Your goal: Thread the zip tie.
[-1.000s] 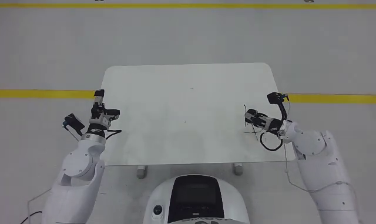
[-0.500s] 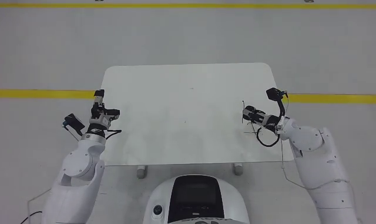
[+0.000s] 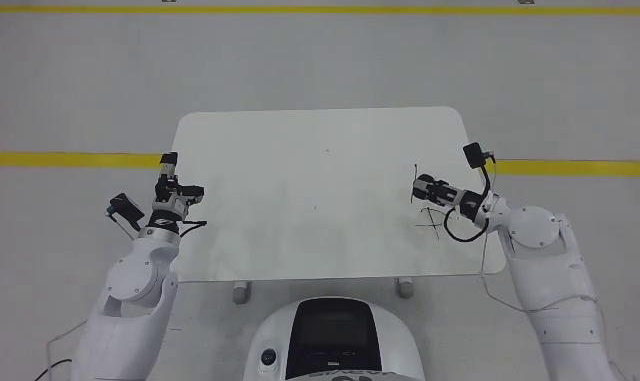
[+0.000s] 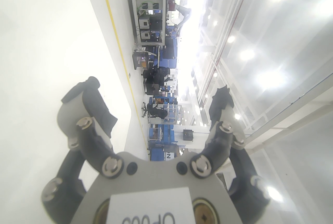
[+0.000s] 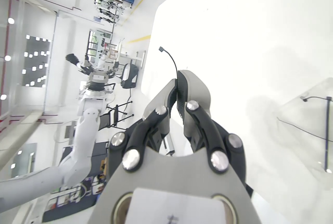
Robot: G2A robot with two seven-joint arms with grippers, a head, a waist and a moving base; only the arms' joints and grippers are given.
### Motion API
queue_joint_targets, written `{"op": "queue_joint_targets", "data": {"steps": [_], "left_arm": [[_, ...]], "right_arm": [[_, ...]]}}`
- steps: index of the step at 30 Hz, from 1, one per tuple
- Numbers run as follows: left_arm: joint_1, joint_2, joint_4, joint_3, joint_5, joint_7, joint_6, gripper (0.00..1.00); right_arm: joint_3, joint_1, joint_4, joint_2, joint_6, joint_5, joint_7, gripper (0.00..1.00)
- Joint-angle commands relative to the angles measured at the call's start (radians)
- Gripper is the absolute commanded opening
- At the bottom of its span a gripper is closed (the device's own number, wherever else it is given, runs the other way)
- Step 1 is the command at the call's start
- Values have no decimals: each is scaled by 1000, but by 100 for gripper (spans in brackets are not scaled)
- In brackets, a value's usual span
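Two claws, one zip tie, so here's how things sit. My right claw (image 5: 177, 91) is pinched tight on the zip tie (image 5: 172, 60), with the fingers pressed together and the black strap sandwiched between the pads. The strap pokes out past the fingertips in a gentle curve and ends in its little square head, with nothing threaded through it. In the top view that claw hangs over the surface (image 3: 320, 181) just inside the right edge, roughly midway between the far and near corners, pointing in toward the middle.

My left claw (image 4: 156, 91) is way over on the other side, right at the left edge of the surface and well apart from the right one. Its fingers are spread wide with nothing between them, and it points toward the far edge.

There are also some thin black strands (image 3: 432, 221) lying on the surface just beside my right claw, toward the near right corner. The right wrist view shows them crossing each other, but honestly I can't tell what exactly they are.
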Motion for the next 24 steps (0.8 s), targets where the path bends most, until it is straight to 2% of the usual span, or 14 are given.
{"op": "queue_joint_targets", "data": {"steps": [1,4,17,19,21,24], "left_arm": [[0,0,0,0,0,0,0,100],[0,0,0,0,0,0,0,100],[0,0,0,0,0,0,0,100],[0,0,0,0,0,0,0,100],[-4,1,-8,2,58,-1,-31,100],[9,2,-18,14,196,3,-154,100]], "right_arm": [[-6,16,23,0,13,29,13,0],[-12,30,46,1,23,57,22,0],[-12,30,46,1,23,57,22,0],[-16,26,44,0,39,58,3,0],[-22,30,37,0,79,70,-9,0],[-33,49,34,2,151,86,16,0]]}}
